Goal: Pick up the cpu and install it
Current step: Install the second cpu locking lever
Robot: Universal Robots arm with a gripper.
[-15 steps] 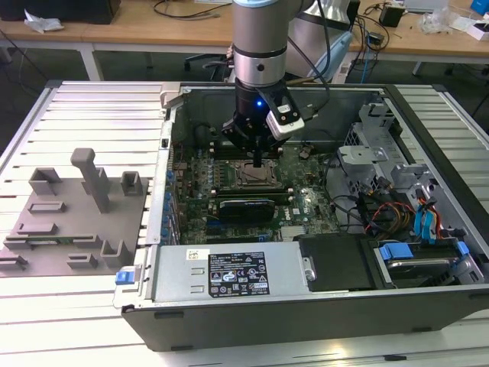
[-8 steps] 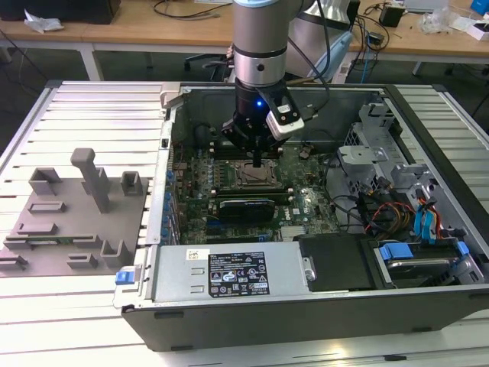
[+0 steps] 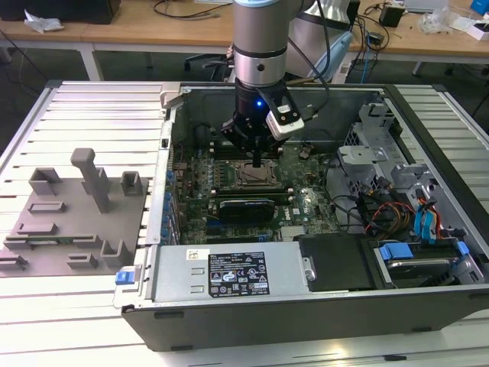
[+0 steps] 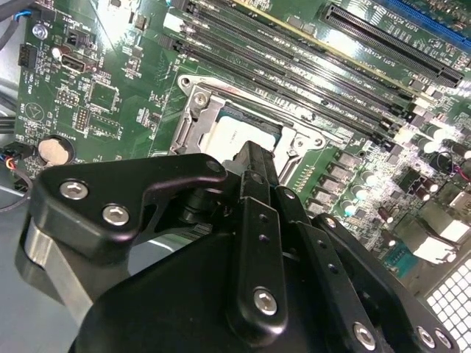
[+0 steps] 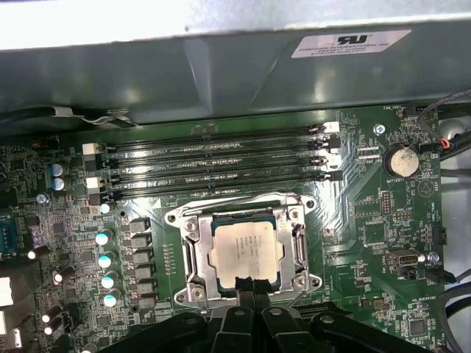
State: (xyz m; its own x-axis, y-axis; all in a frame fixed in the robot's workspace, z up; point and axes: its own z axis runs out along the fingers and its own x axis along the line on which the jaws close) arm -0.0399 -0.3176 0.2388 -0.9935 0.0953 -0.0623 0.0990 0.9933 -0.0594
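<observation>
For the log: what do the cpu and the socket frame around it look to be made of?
The cpu: its top looks like matte, silvery-grey metal, going by the even dull sheen; a paler rim edges it, material unclear. The socket frame: apparently bare metal, brighter and shinier, with sharp highlights on its edges and corner screws. The claw, black, sits at the cpu's edge.

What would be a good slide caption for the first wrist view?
The cpu lies in the motherboard socket, the gripper poised at its edge.
</observation>
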